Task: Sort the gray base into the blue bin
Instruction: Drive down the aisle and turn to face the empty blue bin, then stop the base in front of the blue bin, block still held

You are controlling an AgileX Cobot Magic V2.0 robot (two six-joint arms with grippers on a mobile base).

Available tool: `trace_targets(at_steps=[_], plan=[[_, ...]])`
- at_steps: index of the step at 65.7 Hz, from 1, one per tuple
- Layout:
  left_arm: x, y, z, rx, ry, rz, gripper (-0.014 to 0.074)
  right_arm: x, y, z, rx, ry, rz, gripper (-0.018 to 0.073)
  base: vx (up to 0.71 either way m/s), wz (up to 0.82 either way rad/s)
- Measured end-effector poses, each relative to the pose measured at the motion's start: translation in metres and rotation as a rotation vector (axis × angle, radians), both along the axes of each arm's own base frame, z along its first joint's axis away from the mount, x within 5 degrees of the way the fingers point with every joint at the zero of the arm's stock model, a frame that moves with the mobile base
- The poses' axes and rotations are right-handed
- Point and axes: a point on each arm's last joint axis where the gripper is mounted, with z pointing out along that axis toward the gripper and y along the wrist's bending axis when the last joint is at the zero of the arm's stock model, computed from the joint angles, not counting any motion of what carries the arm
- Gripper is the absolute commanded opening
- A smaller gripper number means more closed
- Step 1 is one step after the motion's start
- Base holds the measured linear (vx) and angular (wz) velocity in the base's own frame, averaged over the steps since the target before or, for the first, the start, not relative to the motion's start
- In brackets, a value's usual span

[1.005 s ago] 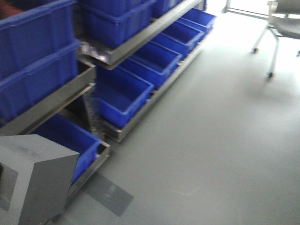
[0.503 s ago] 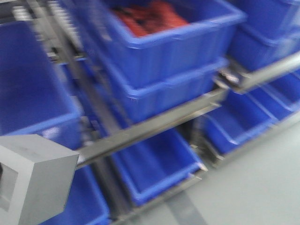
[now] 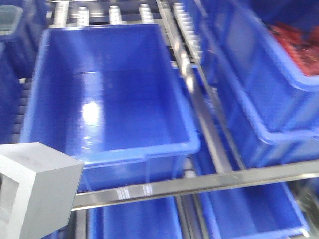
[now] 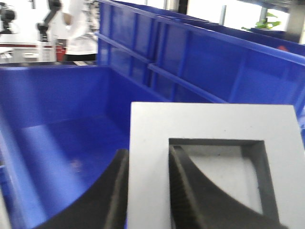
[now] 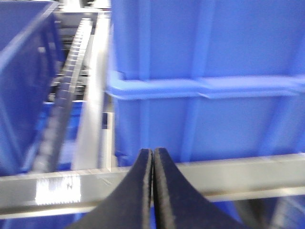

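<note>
1. Since half a sec. ago the front view has swung. The stacked bins w/ red content, then at centre, now sit at the right edge. The blue bin [image 3: 134, 152], a large deep glossy plastic tote w/ a thick rim, fills the middle.
2. The gray base [image 3: 40, 189], a matte cube-like block w/ a square recess sunk in one face, keeps its place at the lower left of the front view. There it overlaps the near left corner of the blue bin and the left end of the long metal shelf rail [image 3: 224, 179].
3. L wrist view: the left gripper [image 4: 147, 157] holds the gray base [image 4: 214, 119] by one wall of the recess. One black finger [image 4: 116, 191] lies on the outer side and the other is inside the recess, so they pinch this wall.
4. Beyond the base, the glossy inside of the blue bin [image 4: 57, 95] shows. Whether the base is already over the rim cannot be told.
5. R wrist view: the right gripper [image 5: 152, 155] has its fingers [image 5: 140, 191] pressed together. It points toward a ribbed blue wall [image 5: 205, 47]; the metal shelf rail [image 5: 238, 176] crosses below, and a roller track [image 5: 66, 95] runs at the left.
6. At the right of the front view a second blue bin [image 3: 259, 99] holds red items [image 3: 294, 37], too blurred to name.
7. In the bkgd. of the L wrist view stands a person in white [image 4: 81, 28].
</note>
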Motion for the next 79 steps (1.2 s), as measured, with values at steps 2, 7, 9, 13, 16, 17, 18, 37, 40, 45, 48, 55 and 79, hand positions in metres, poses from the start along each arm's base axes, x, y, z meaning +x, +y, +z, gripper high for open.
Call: trace_targets(at_steps=[2, 7, 9, 13, 16, 17, 18, 37, 40, 45, 48, 55, 79], plan=[[0.0000, 0.0000, 0.0000, 0.000, 0.000, 0.000, -0.0006, 0.0000, 0.0000, 0.0000, 0.000, 0.000, 0.000, -0.0009, 0.11, 0.36], [0.0000, 0.0000, 0.0000, 0.000, 0.000, 0.000, -0.0006, 0.0000, 0.0000, 0.0000, 0.000, 0.000, 0.000, -0.0009, 0.11, 0.34], [0.0000, 0.0000, 0.0000, 0.000, 0.000, 0.000, -0.0006, 0.0000, 0.0000, 0.0000, 0.000, 0.000, 0.000, -0.0009, 0.10, 0.33], [0.0000, 0.0000, 0.0000, 0.000, 0.000, 0.000, -0.0006, 0.0000, 0.0000, 0.0000, 0.000, 0.000, 0.000, -0.0009, 0.10, 0.32], [0.0000, 0.0000, 0.0000, 0.000, 0.000, 0.000, -0.0006, 0.0000, 0.0000, 0.0000, 0.000, 0.000, 0.000, -0.0009, 0.10, 0.30], [0.0000, 0.0000, 0.0000, 0.000, 0.000, 0.000, -0.0006, 0.0000, 0.0000, 0.0000, 0.000, 0.000, 0.000, -0.0009, 0.10, 0.29], [0.0000, 0.0000, 0.0000, 0.000, 0.000, 0.000, -0.0006, 0.0000, 0.0000, 0.0000, 0.000, 0.000, 0.000, -0.0009, 0.10, 0.28], [0.0000, 0.0000, 0.0000, 0.000, 0.000, 0.000, -0.0006, 0.0000, 0.0000, 0.0000, 0.000, 0.000, 0.000, -0.0009, 0.10, 0.12], [0.0000, 0.0000, 0.0000, 0.000, 0.000, 0.000, -0.0006, 0.0000, 0.0000, 0.0000, 0.000, 0.000, 0.000, -0.0009, 0.10, 0.00], [0.0000, 0.0000, 0.0000, 0.000, 0.000, 0.000, -0.0006, 0.0000, 0.0000, 0.0000, 0.000, 0.000, 0.000, -0.0009, 0.11, 0.00], [0.0000, 0.0000, 0.0000, 0.000, 0.000, 0.000, -0.0006, 0.0000, 0.0000, 0.0000, 0.000, 0.000, 0.000, -0.0009, 0.11, 0.01], [0.0000, 0.0000, 0.0000, 0.000, 0.000, 0.000, -0.0006, 0.0000, 0.0000, 0.0000, 0.000, 0.000, 0.000, -0.0009, 0.12, 0.02], [0.0000, 0.0000, 0.0000, 0.000, 0.000, 0.000, -0.0006, 0.0000, 0.0000, 0.0000, 0.000, 0.000, 0.000, -0.0009, 0.10, 0.00]])
